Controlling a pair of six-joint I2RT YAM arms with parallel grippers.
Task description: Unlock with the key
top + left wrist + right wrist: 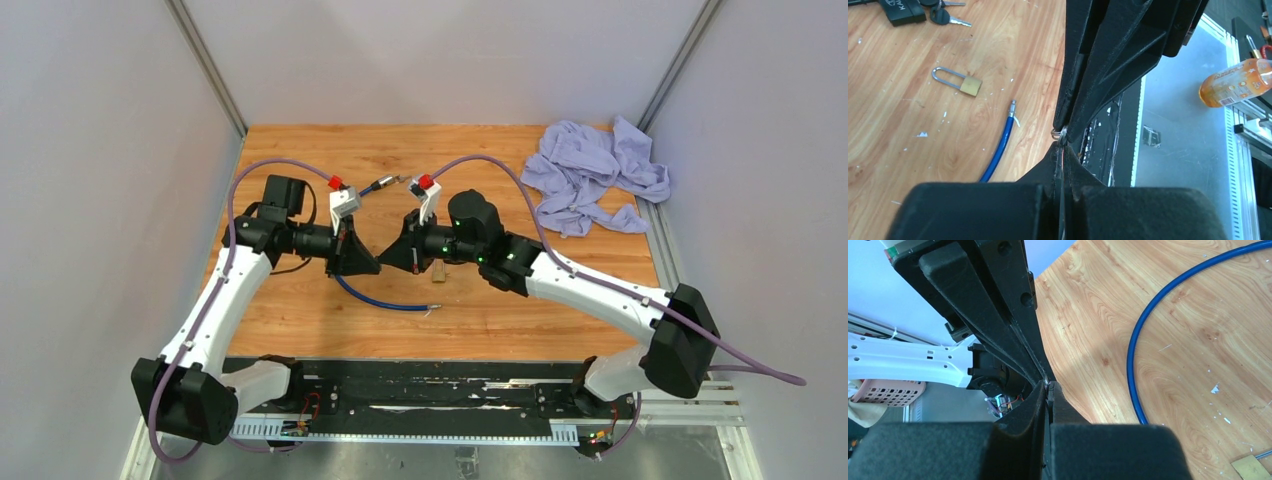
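Bright, even overhead light, soft shadows under arms on desk (480, 330), pale walls (100, 150) slightly washed out, wrist cams: left tool (1062, 137) & right tool (1048, 386) dark, close, out of focus, desk grain sharp, mild edge distortion.

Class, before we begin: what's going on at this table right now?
Both arms meet over the middle of the table, with the left pincer and the right pincer shut, tip to tip. A small metal ring, probably the key's, is pinched where they meet, so it looks like a handover. The brass padlock lies on the wood untouched, near a blue cable.
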